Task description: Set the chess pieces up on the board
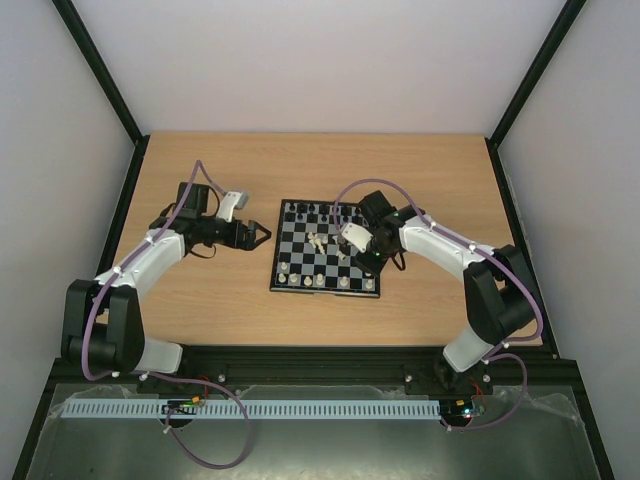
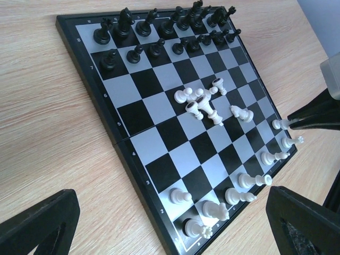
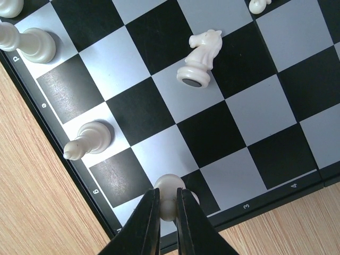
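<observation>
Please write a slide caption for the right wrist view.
Right tool grips a cream-white pawn at the edge of the black-and-grey checkered board; a cream-white knight lies toppled.

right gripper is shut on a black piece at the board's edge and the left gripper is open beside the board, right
Not black: the right wrist view shows the right gripper shut on a white piece at the edge of the board. The left gripper is open beside the board.

The left arm (image 1: 150, 262) is stretched low, left of the board (image 1: 274, 272), and the left gripper (image 1: 264, 236) is held spread wide, pointed at the board. The right arm (image 1: 450, 248) is bent over the board's right side, and the right gripper (image 3: 168, 199) is clamped on a white pawn (image 3: 169, 185).
</observation>
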Action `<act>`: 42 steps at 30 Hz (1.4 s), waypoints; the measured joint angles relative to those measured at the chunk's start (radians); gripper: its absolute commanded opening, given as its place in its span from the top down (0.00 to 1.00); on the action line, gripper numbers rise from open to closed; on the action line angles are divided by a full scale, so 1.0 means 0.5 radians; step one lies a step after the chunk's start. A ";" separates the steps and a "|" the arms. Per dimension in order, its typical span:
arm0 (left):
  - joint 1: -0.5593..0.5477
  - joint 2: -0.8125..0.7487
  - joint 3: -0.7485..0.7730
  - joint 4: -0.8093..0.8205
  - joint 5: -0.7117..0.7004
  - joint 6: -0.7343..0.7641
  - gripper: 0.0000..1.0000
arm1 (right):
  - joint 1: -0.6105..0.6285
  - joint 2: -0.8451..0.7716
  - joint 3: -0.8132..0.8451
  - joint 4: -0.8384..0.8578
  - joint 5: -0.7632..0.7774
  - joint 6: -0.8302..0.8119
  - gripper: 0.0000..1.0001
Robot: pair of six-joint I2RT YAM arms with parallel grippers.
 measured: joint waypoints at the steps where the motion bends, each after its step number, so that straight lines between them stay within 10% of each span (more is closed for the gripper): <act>1: 0.000 0.000 0.001 -0.002 -0.010 0.000 0.01 | 0.005 0.001 0.000 0.002 -0.001 -0.001 0.93; 42: 0.012 0.041 -0.020 0.090 -0.194 -0.143 0.01 | 0.058 0.137 0.192 0.045 0.028 0.079 0.77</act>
